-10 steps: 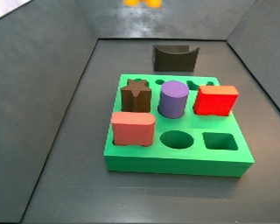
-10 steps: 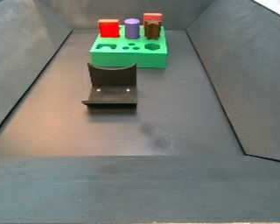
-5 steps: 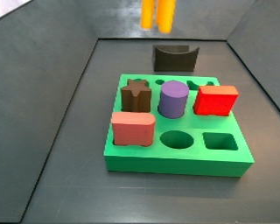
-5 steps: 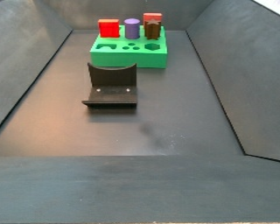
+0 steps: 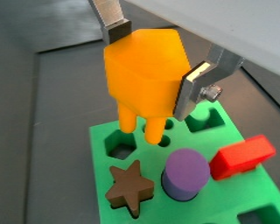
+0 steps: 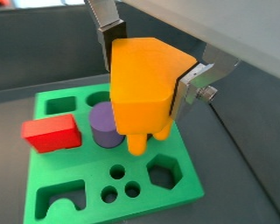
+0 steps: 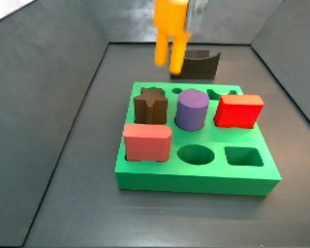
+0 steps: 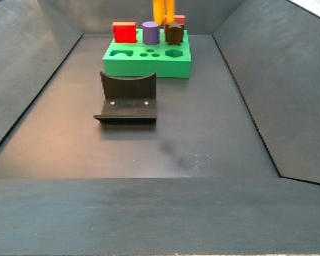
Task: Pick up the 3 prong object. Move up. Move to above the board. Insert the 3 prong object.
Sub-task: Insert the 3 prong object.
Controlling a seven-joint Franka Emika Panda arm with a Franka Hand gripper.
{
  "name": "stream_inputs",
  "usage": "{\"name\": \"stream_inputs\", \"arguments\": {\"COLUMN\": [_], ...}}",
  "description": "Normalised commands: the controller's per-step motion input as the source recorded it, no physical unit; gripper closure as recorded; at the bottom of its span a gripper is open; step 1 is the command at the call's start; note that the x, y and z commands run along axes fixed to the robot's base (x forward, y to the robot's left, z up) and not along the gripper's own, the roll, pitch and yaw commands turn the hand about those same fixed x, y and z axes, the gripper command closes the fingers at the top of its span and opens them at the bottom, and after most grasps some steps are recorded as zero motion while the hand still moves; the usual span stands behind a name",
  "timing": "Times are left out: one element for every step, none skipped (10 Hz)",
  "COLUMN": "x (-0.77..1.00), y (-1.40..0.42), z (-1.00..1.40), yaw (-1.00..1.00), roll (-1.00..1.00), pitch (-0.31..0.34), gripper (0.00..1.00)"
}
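The 3 prong object (image 5: 146, 77) was held clamped by its blocky top in the gripper (image 5: 154, 63), prongs hanging above the board (image 5: 250, 194), well clear of it. It was judged light, rigid, smooth plastic, best gripped on the flat sides. No writing was seen.
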Motion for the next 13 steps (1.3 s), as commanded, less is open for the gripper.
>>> {"name": "stream_inputs", "arguments": {"x": [0.4,0.43,0.43,0.37,0.23,0.12,0.0,-0.04,-0.11,0.0,0.0,0.0,0.01], "y": [0.17,0.19,0.19,0.17,0.21,0.23,0.16,0.0,-0.04,0.0,0.0,0.0,0.0], "z": [-0.32,-0.31,-0.32,-0.33,-0.31,-0.28,-0.23,-0.17,-0.2,-0.29,-0.33,-0.26,-0.16], "yaw": [-0.81,-0.79,-0.78,-0.8,-0.72,-0.63,-0.43,-0.11,0.07,0.21,0.35,0.35,0.27], "roll": [-0.07,-0.07,-0.07,-0.08,-0.07,0.0,0.0,0.0,0.02,0.07,0.11,0.18,0.12], "pitch": [-0.04,-0.029,-0.03,-0.057,-0.113,-0.067,-0.053,-0.103,-0.077,-0.076,-0.037,0.0,0.0], "gripper": [1.0,1.0,1.0,1.0,1.0,1.0,1.0,1.0,1.0,1.0,1.0,1.0,1.0]}}
